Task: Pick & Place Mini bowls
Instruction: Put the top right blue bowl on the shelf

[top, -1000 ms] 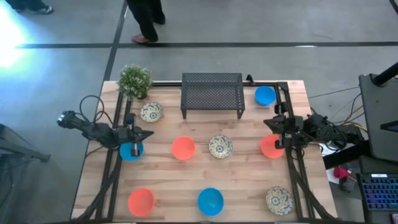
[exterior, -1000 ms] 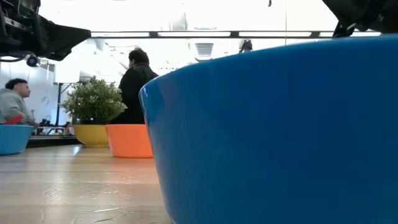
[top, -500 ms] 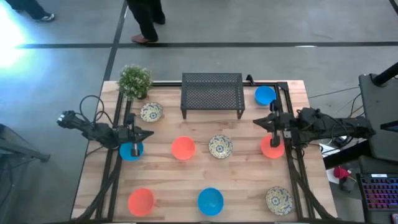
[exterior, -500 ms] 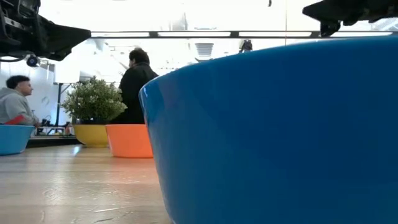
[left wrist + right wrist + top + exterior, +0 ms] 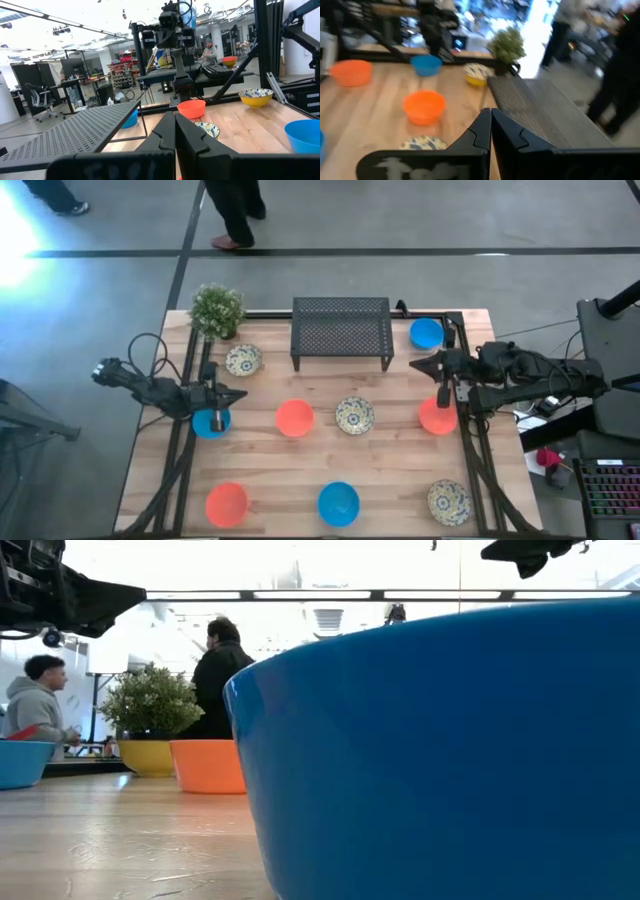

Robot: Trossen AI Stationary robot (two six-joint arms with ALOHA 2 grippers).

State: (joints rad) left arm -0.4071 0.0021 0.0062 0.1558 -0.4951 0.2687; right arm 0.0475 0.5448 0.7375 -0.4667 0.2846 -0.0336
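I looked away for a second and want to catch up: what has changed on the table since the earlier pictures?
The right gripper, shut and empty, swung from above the orange-red bowl at the right edge toward the black mesh rack. Nothing was grasped or released. The left gripper stayed shut beside the blue bowl; all bowls kept their places.

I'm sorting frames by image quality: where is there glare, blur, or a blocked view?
High view: bright glare on the floor at top left. Low view: a blue bowl close to the lens fills most of the frame, with washed-out light behind. Right wrist view: motion-blurred throughout. Left wrist view: sharp.
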